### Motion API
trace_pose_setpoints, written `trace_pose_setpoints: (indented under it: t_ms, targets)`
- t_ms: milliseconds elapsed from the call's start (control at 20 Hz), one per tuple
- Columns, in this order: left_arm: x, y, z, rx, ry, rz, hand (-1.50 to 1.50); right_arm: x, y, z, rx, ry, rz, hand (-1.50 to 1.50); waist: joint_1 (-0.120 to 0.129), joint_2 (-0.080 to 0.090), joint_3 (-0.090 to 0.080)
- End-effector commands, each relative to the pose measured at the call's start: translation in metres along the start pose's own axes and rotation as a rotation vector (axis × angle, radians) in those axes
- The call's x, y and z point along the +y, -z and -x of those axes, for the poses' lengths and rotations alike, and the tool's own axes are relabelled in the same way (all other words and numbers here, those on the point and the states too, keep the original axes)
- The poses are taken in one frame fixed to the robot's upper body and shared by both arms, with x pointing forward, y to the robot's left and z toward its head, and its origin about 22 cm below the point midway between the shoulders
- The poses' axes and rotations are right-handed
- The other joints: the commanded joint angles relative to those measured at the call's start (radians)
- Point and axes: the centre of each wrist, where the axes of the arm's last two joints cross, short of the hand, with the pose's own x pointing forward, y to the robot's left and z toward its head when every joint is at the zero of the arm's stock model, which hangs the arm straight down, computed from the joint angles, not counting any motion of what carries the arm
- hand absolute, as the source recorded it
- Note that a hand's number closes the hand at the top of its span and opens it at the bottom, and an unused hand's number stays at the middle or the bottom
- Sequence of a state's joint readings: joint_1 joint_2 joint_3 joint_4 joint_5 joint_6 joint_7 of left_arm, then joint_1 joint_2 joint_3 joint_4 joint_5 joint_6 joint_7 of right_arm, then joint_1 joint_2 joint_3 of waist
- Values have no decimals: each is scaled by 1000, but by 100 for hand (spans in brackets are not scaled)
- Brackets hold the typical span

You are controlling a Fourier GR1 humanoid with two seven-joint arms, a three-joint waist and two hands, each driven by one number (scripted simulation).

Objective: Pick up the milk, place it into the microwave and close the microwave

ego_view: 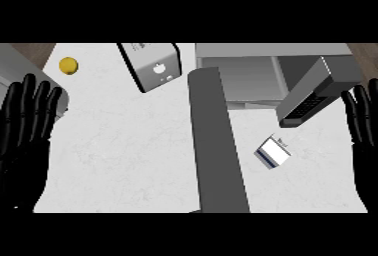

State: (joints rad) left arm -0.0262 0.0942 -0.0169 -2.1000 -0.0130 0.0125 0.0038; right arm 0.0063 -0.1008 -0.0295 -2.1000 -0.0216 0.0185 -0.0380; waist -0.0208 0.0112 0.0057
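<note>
The milk (272, 152) is a small white and blue carton. It lies on the white counter (125, 165), a bit right of the middle of the picture. Nothing is touching it. So the first step, picking it up, is not done yet.

The microwave (251, 75) sits at the top of the picture, right of the middle. Its inside looks grey and bare. Its door (319, 91) is swung open and sticks out toward the bottom of the picture, left of the milk. That is good, because the milk can go straight in.

The left hand (28, 125) is at the left edge, with its fingers straight and spread apart, holding nothing. The right hand (363, 125) is at the right edge, fingers straight too, and also holds nothing. It is the hand nearer to the milk.

The door is the long dark grey bar (215, 145) running down the middle of the picture.

All three jobs look left to do: grab the milk, put it inside, and shut the door.
</note>
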Motion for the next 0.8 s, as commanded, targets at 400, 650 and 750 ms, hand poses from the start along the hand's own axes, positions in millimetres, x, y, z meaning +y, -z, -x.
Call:
trace_pose_setpoints:
  t_ms: [400,650,750]
  targets:
    - [12,-12,39,182,-71,-93,-150,25,-29,30,107,385,-368,-150,13,-9,-5]
    - [30,-36,33,189,-71,-100,-150,20,-53,24,130,392,-383,-150,20,-13,-6]
    - [14,-57,27,198,-97,-101,-150,15,-70,16,135,410,-380,-150,19,-14,-6]
